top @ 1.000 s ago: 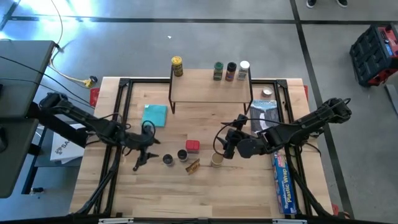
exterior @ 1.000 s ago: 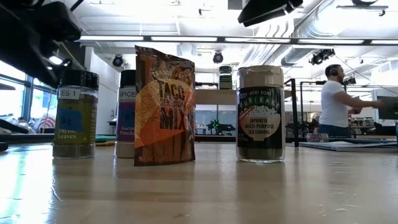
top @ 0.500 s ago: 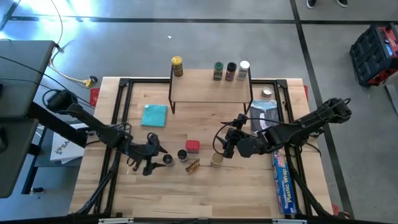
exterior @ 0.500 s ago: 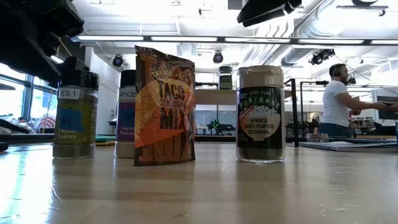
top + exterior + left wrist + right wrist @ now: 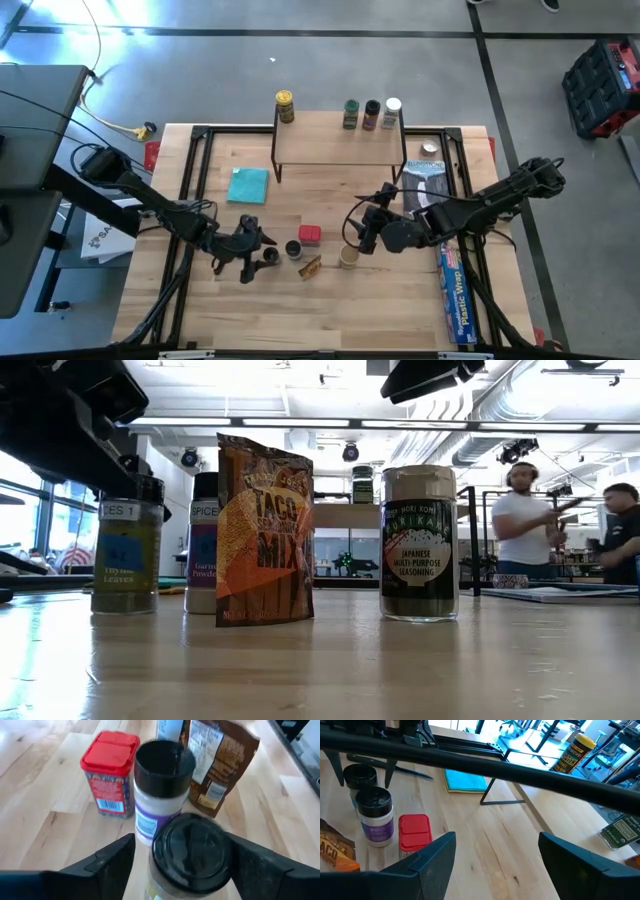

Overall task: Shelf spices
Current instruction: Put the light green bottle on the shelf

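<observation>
High view: the left gripper (image 5: 246, 252) is seen low over the butcher-block table (image 5: 390, 310), its fingers spread on either side of a small round jar with a black lid (image 5: 270, 257); just beside it stand a second dark-lidded jar with a purple label (image 5: 293, 248), a small red-lidded box (image 5: 309, 235), a brown-orange taco-mix packet (image 5: 311, 266) and a tan-lidded jar (image 5: 348, 256). The right gripper (image 5: 357, 232) is held above the tan-lidded jar, apart from it. Four jars already stand along the far edge of the low light-wood shelf on black legs (image 5: 335, 150). Low view: the black-lidded jar is shown upright, clear-walled, part-filled with green leaves, so it is judged light, rigid and smooth-sided, liable to tip if nudged. Left wrist view: the black lid (image 5: 192, 851) is framed between two open fingers (image 5: 111, 862), neither clearly touching; a hold on the straight wall below the lid is judged best. Right wrist view: the right gripper's fingers (image 5: 436, 855) are spread wide and hold nothing, with the red-lidded box and purple-labelled jar ahead.
</observation>
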Controlling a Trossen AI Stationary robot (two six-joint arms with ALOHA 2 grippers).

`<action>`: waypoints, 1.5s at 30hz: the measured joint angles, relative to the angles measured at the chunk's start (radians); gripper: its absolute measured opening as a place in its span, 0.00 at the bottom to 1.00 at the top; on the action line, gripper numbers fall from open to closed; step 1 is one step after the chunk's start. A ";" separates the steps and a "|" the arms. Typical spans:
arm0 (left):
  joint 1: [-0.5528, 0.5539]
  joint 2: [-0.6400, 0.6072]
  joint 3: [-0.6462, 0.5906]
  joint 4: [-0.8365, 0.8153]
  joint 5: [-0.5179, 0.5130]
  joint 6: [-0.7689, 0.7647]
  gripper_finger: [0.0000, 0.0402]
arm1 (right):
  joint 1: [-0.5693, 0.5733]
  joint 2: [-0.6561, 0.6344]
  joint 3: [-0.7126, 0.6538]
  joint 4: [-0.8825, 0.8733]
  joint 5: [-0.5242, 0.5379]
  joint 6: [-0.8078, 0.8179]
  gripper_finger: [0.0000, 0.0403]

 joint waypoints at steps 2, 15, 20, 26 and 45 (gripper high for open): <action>0.000 -0.001 0.003 0.006 0.000 0.000 0.66 | 0.000 0.000 0.000 0.000 0.000 0.000 0.69; 0.061 -0.049 0.255 -0.352 0.132 0.115 0.49 | -0.001 0.000 0.000 0.000 0.000 -0.001 0.69; 0.113 -0.061 0.428 -0.521 0.094 0.241 0.49 | -0.001 0.000 0.000 0.000 0.000 -0.001 0.69; 0.275 -0.061 0.571 -0.481 0.125 0.472 0.50 | -0.001 0.000 0.000 0.000 0.000 -0.001 0.69; 1.004 0.253 0.888 -0.391 0.480 0.636 0.51 | -0.024 0.000 0.000 0.001 -0.001 -0.009 0.69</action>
